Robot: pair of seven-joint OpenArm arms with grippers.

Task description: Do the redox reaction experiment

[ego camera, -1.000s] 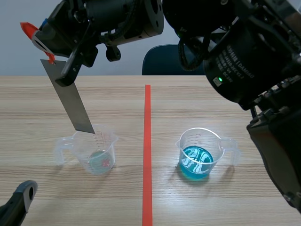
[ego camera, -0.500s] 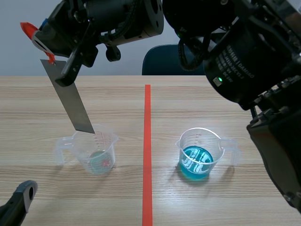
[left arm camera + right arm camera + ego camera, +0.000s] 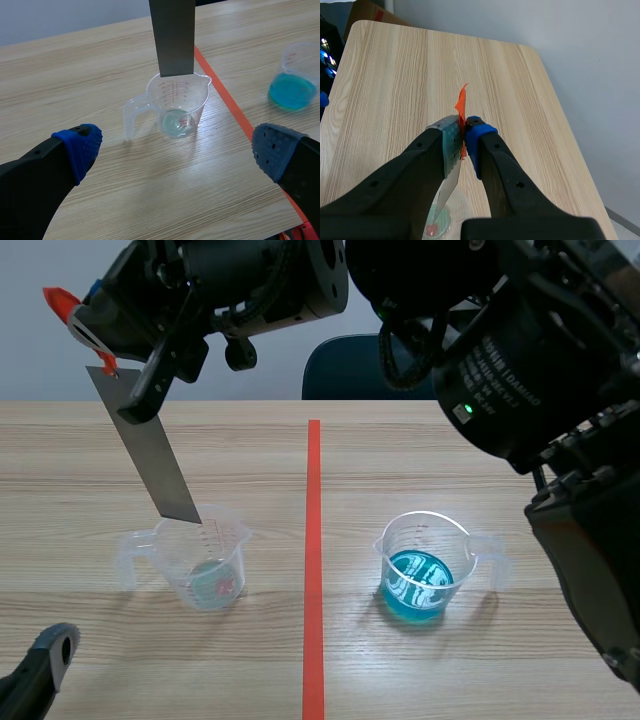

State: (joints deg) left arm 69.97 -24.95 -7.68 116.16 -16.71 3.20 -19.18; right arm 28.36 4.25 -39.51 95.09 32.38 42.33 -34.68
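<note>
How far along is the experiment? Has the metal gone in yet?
Done: the right gripper has the metal strip pinched by the orange ribbon at its top. In hand: it hangs tilted over the clear cup, lower end near the rim. To do: dipping it; the blue liquid cup stands apart, left gripper open.

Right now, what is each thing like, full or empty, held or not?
clear cup: upright, a little pale liquid inside.
blue cup: upright, partly filled with blue liquid.
metal strip: tilted, hung by the orange ribbon at its top, lower end at the clear cup's rim.
right pincer: shut on the metal strip's orange ribbon.
left pincer: open, empty.
</note>
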